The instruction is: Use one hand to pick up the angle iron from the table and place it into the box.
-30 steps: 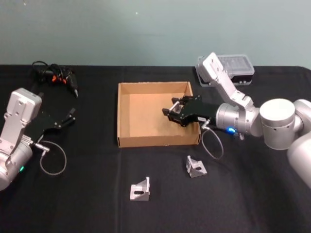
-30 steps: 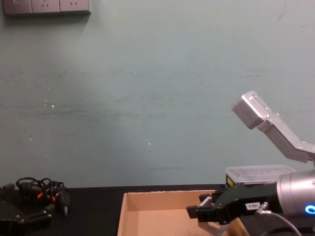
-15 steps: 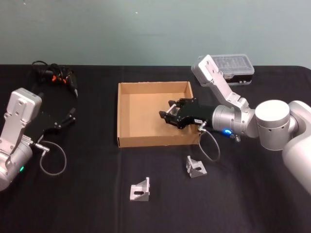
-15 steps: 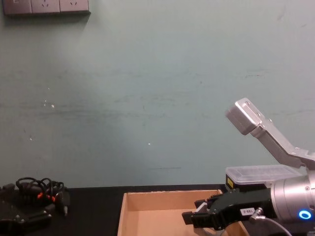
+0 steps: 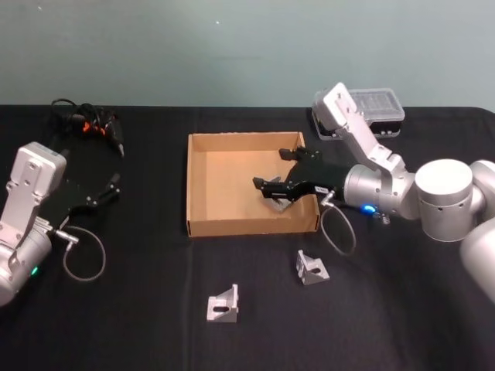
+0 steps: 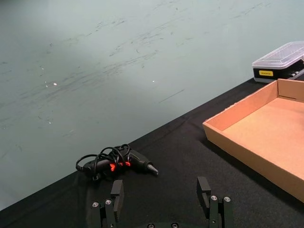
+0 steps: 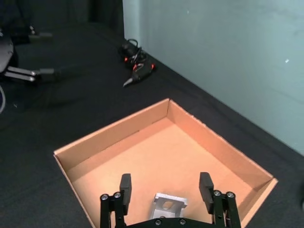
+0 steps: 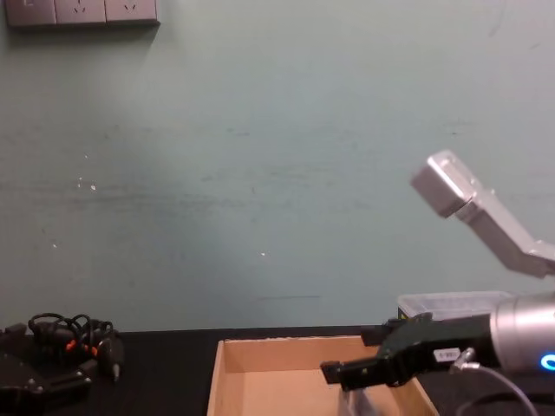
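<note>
The black table (image 5: 433, 325) carried the cardboard box (image 5: 247, 226) at its middle. Over the box's right half hung the right gripper (image 5: 280, 171), its fingers spread wide and gripping nothing. The left gripper (image 6: 160, 192) sat parked at the table's left side, also open. One angle iron (image 7: 167, 205) lay on the box floor (just below the right fingers). A second angle iron (image 5: 223, 303) and a third angle iron (image 5: 312, 266) lay on the table in front of the box.

A cable bundle (image 5: 89, 124) and clear-lidded case (image 5: 383, 104) lie apart
</note>
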Robot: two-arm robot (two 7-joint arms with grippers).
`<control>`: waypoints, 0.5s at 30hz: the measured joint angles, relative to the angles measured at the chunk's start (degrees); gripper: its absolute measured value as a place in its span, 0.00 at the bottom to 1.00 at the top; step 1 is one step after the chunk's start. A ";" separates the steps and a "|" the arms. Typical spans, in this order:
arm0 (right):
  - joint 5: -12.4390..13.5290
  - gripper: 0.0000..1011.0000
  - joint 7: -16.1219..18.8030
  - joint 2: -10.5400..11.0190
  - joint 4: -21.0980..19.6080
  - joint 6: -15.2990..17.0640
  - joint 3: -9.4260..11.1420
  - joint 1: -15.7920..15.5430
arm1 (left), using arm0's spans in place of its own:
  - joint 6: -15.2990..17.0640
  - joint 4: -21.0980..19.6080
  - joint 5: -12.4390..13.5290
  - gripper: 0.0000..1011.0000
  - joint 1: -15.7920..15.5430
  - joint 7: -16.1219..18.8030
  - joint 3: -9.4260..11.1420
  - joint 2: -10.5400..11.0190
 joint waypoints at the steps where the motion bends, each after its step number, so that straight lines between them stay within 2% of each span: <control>1: 0.08 0.90 -0.41 0.71 -1.98 0.38 0.39 -0.84 | 0.00 0.00 0.00 1.00 0.00 0.00 0.00 0.00; 5: 0.67 0.99 -1.31 2.88 -8.28 1.56 1.44 -3.46 | 0.00 0.00 0.00 1.00 0.00 0.00 0.00 0.00; 9: 1.39 0.99 -2.54 5.54 -15.29 3.06 2.72 -6.83 | 0.00 0.01 0.00 1.00 0.00 0.00 0.00 0.00; 10: 1.62 0.99 -3.13 6.70 -18.10 3.80 3.17 -8.32 | 0.00 0.00 0.00 1.00 0.00 0.00 0.00 0.00; 13: 2.13 0.99 -3.98 8.33 -22.17 4.97 4.02 -10.68 | 0.00 0.00 0.00 1.00 0.00 0.00 0.00 0.00; 15: 2.89 0.99 -5.14 9.92 -26.37 6.32 5.19 -13.42 | 0.00 0.01 -0.01 1.00 0.00 0.00 0.00 0.00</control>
